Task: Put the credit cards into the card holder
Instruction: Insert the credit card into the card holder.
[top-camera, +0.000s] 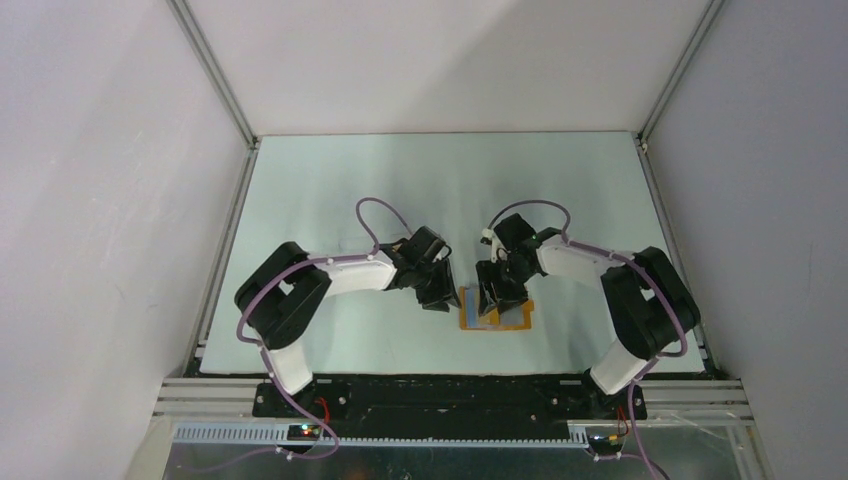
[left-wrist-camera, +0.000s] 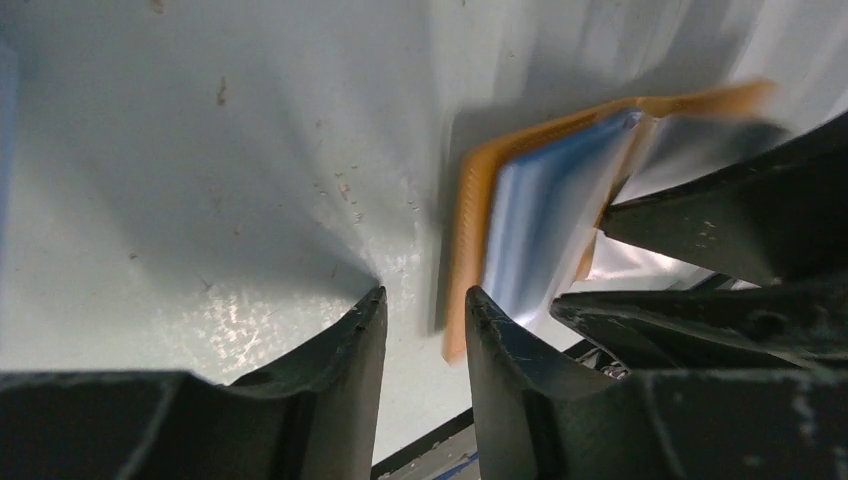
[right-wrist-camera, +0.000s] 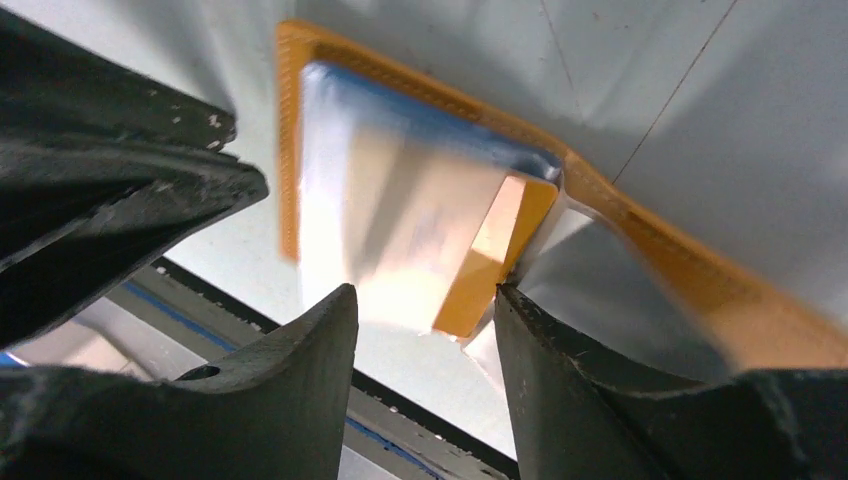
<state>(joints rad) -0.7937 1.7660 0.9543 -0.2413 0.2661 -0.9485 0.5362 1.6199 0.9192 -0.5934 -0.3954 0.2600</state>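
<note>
While it lies open on the pale counter (left-wrist-camera: 200, 150) under the right gripper (right-wrist-camera: 425, 300), the card holder (right-wrist-camera: 640, 230) shows an orange-mustard stitched rim and glossy blue panels. A tan credit card (right-wrist-camera: 495, 260) sits at its fold, unclamped between that gripper's parted jaws. Beside the holder, the left gripper (left-wrist-camera: 425, 300) stands slightly parted, holding nothing

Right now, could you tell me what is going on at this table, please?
The wallet lies open on the table. The right fingers hang open over it, with one end of a card between them; the card seems partly tucked under a blue panel. The left fingers, open and empty, hover beside the wallet.
</note>
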